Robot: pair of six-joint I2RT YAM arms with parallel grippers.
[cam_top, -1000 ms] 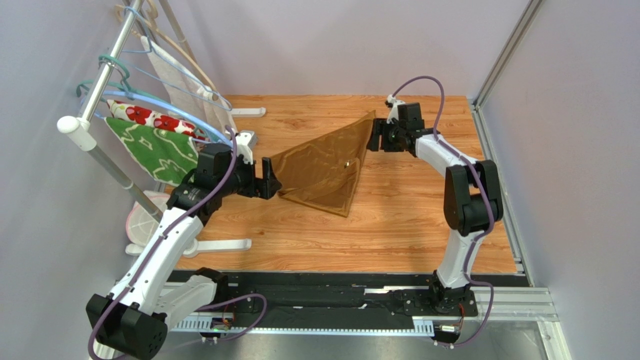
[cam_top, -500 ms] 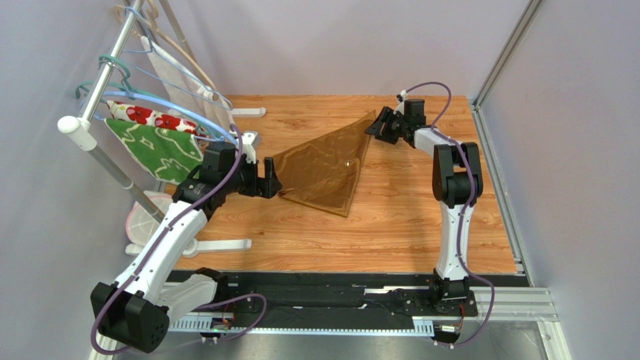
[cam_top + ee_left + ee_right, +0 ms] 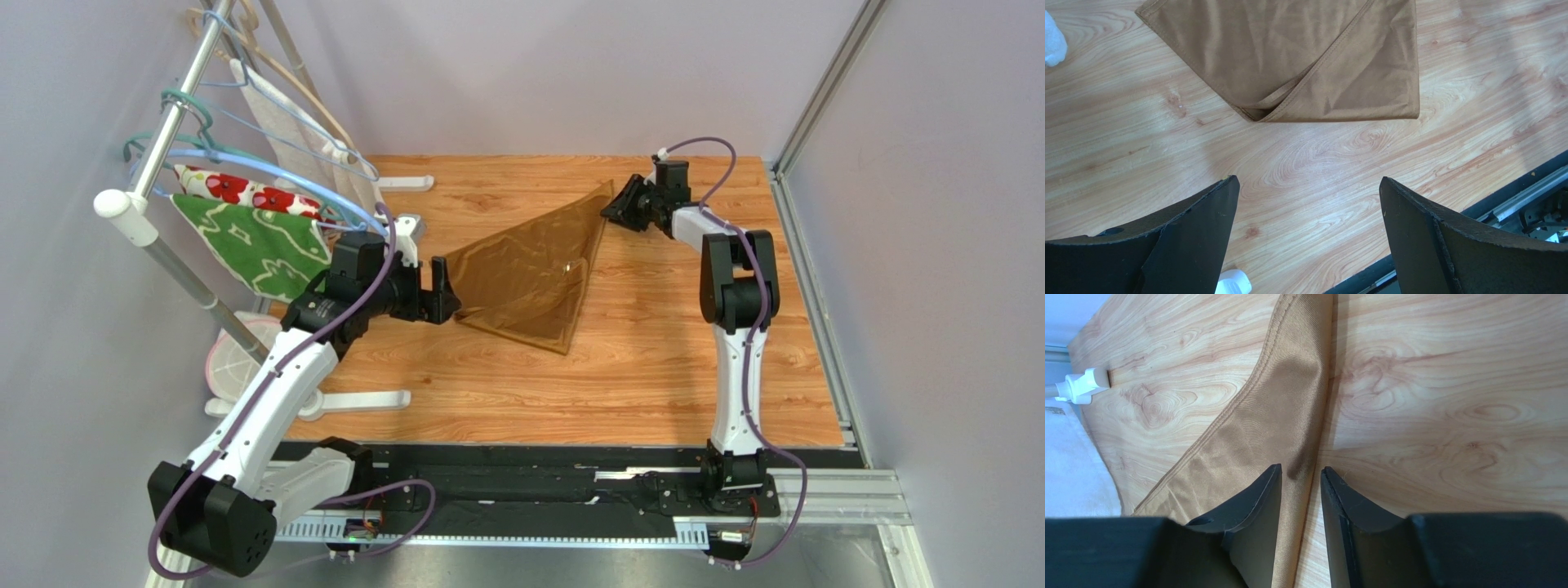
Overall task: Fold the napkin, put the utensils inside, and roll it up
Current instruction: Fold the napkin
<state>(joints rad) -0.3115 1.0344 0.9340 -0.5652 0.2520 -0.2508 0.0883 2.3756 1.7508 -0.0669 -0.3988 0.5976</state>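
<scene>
The napkin lies partly folded into a four-sided shape mid-frame on the tabletop; the left gripper hovers beside its left corner, jaws spread wide; the right gripper straddles the upper-right tip, jaws narrow, though I cannot tell if they pinch; the thin cloth could slip free, or drag and undo the fold.

Green leaf cloth, red-flowered cloth on rack
</scene>
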